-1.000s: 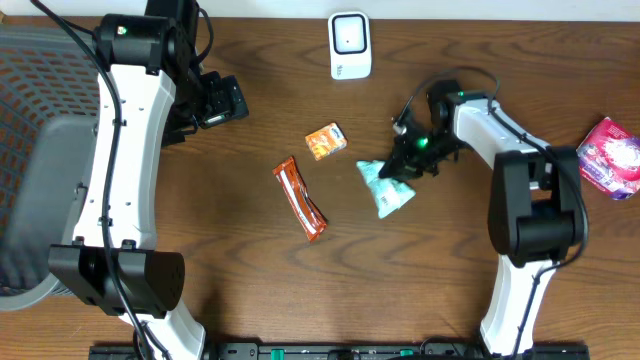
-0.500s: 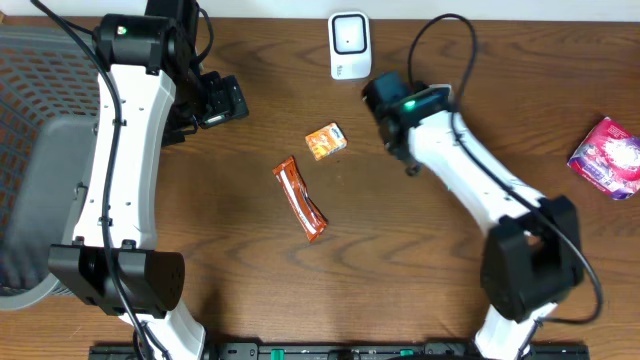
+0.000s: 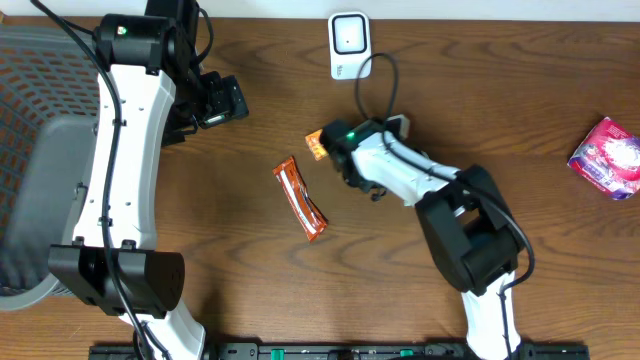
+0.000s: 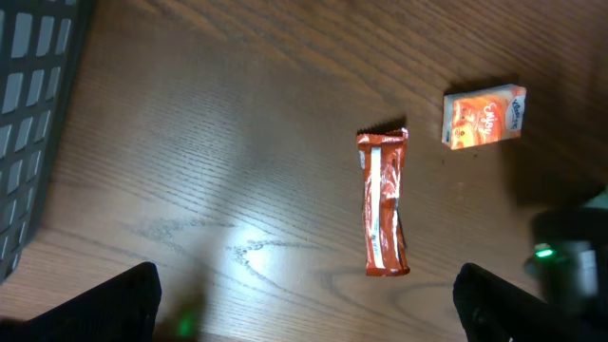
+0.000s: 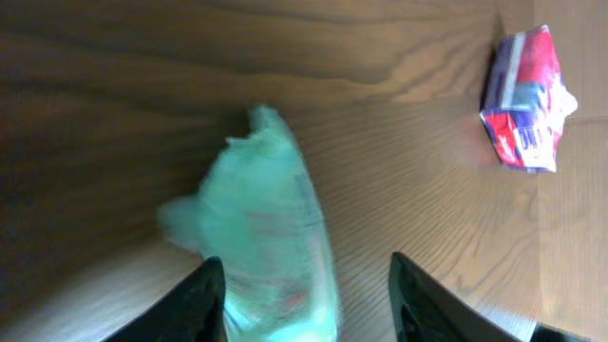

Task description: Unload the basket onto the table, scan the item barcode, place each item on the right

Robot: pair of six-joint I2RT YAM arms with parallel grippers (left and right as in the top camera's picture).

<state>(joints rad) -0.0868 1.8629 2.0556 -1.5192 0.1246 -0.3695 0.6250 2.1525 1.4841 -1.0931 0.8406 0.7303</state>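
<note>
Neighbours: orange carton (image 4: 483, 116) beside right arm (image 3: 400, 175), red bar (image 4: 383, 201).
Edges: basket (image 3: 30, 60) left.
Right jaws: apart, teal pouch (image 5: 266, 237) loose between.
Left jaws: wide, empty.

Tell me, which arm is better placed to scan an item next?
Probably right: the right gripper has the green packet between its fingers and sits nearer the white scanner; the left gripper hangs open and empty.

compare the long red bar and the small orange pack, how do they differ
The red bar is long and narrow; the orange pack is short and boxy. The bar carries a white stripe along its length; the pack has a white end. From overhead the bar shows whole, the pack is partly hidden by the right arm. Both lie flat on the table, apart.
</note>
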